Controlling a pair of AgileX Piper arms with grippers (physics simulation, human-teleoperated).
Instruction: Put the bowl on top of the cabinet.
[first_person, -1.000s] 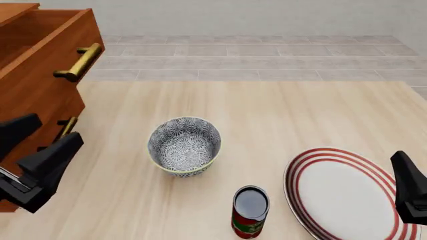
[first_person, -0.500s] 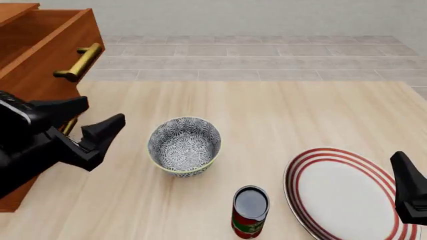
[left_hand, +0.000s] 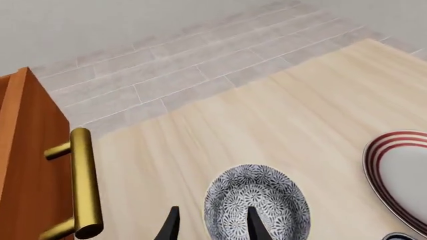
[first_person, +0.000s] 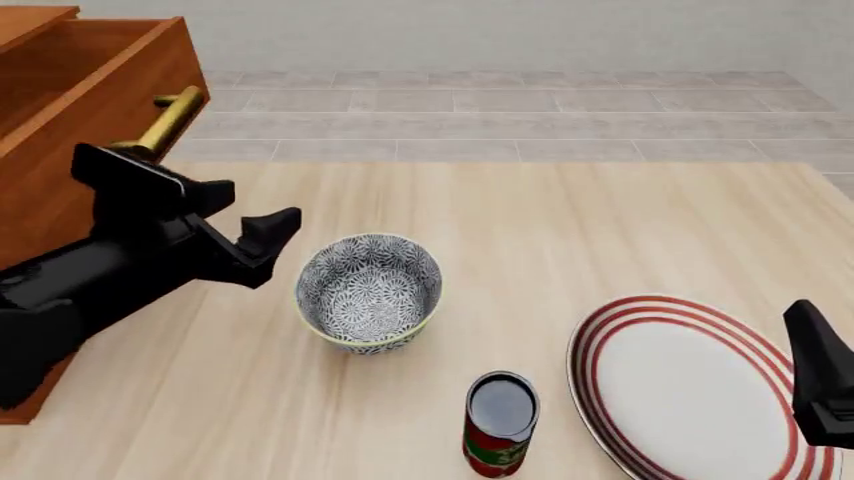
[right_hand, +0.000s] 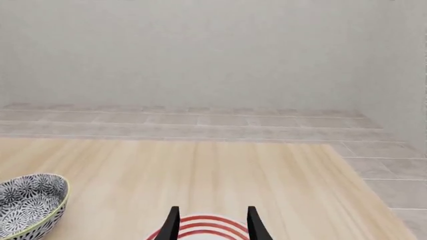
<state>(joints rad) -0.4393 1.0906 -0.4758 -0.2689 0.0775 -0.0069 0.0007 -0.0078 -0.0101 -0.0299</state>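
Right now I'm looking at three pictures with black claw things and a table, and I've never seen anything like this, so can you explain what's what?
These are simulator renders of two robot arms at a wooden table. The front view looks down from behind the arms. The other two pictures come from a small camera on each arm, looking along its fingers.

The left tool is open, beside the bowl, holding nothing. The right tool is also open and holds nothing; it points over the plate.

On the table: the black-and-white patterned bowl, a white red-ringed plate, and a red can. At the left stands a reddish-brown cabinet with a brass handle.
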